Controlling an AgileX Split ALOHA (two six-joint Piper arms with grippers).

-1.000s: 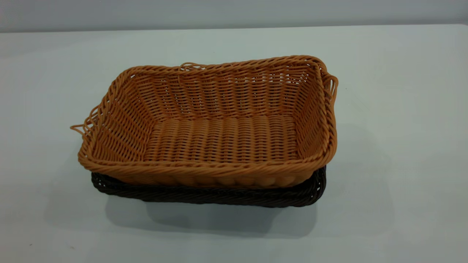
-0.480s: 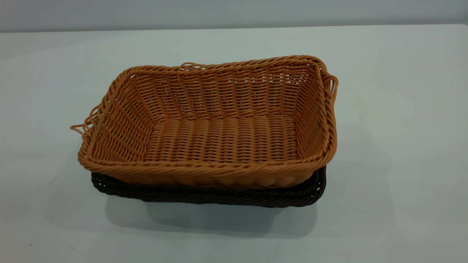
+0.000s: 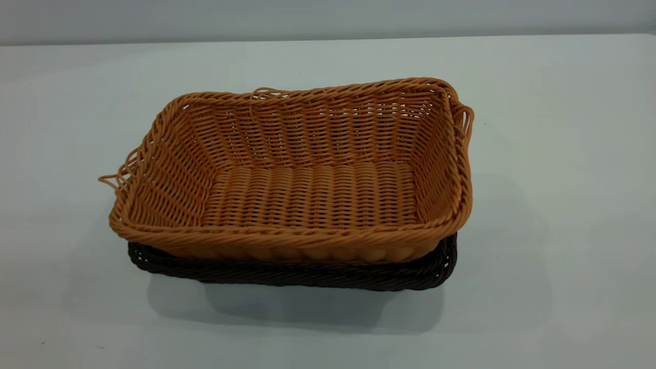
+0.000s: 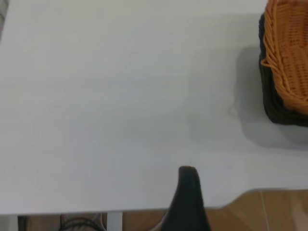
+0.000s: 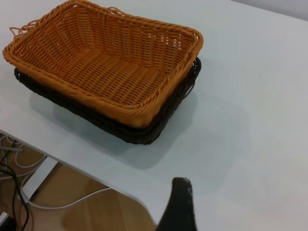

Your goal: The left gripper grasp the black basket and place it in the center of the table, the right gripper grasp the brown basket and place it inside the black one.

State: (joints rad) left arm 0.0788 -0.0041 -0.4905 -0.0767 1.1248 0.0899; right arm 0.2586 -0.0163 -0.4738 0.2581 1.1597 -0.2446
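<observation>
The brown basket (image 3: pixel 307 179), orange-tan wicker, sits nested inside the black basket (image 3: pixel 307 274) at the middle of the white table (image 3: pixel 553 154). Only the black basket's rim and lower wall show beneath it. Neither gripper is in the exterior view. In the left wrist view a dark part of my left gripper (image 4: pixel 188 197) hangs over the table's edge, far from the stacked baskets (image 4: pixel 286 62). In the right wrist view a dark part of my right gripper (image 5: pixel 179 204) is near the table's edge, well apart from the brown basket (image 5: pixel 106 67) and the black basket (image 5: pixel 144 130). Neither gripper holds anything.
The table edge and wooden floor (image 4: pixel 269 211) show in the left wrist view. Cables (image 5: pixel 14 163) lie on the floor below the table edge in the right wrist view. Bare tabletop lies around the baskets on all sides.
</observation>
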